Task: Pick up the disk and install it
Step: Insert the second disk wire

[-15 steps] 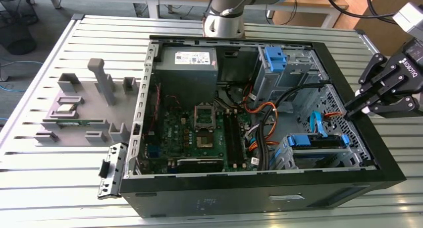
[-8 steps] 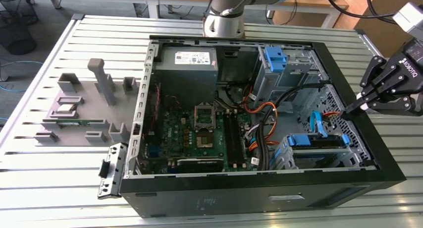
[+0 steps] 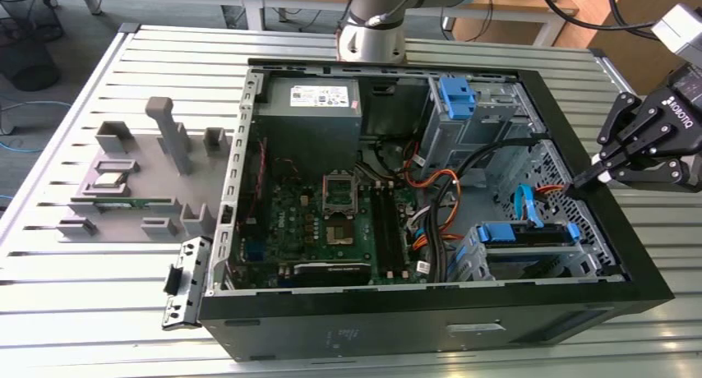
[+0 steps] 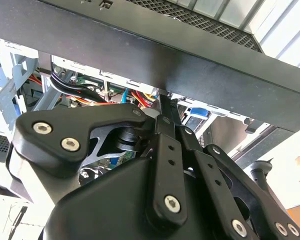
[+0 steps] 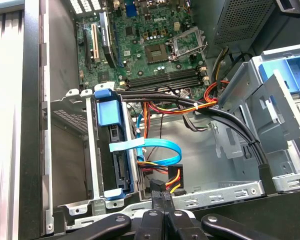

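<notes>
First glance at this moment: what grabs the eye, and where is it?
An open computer case lies on the slatted table, its green motherboard exposed. The black gripper hangs at the case's wall on the exterior view's right, by a blue-bracketed drive in its cage.

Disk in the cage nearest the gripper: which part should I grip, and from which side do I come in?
Probably the blue bracket clipped on the disk, pinched across its width, coming straight down through the case's open side. The disk stands on edge inside the metal cage, whose walls cover its flat faces, so the bracket edge looks like the reachable part. Mind the blue ribbon cable alongside.
</notes>
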Controlling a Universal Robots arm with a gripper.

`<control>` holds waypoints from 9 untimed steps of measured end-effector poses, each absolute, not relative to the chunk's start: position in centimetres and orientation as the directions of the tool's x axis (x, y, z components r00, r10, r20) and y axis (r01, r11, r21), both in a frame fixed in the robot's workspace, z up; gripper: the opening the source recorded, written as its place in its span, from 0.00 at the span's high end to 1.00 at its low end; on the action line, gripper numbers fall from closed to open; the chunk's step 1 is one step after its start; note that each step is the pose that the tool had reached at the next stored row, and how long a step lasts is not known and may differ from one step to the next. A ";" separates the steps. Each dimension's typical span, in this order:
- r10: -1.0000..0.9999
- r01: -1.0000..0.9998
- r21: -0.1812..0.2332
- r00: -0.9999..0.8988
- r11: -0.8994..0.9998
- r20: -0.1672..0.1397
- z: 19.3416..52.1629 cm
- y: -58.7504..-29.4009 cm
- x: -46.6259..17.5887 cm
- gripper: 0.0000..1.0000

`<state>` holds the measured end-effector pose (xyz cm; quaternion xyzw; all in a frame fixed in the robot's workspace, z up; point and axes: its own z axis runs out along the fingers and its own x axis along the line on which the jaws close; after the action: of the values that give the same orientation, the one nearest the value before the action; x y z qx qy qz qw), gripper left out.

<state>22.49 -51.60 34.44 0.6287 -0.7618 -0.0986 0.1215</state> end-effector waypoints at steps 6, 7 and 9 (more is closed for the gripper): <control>-0.982 -0.934 0.303 -0.180 0.190 0.062 34.4 -51.6 22.5 0.82; -0.982 -0.934 0.303 -0.180 0.190 0.062 34.4 -51.6 22.5 0.82; -0.982 -0.934 0.302 -0.180 0.190 0.062 34.4 -51.6 22.4 0.82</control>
<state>22.37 -51.58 34.44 0.6287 -0.7618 -0.0980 0.1214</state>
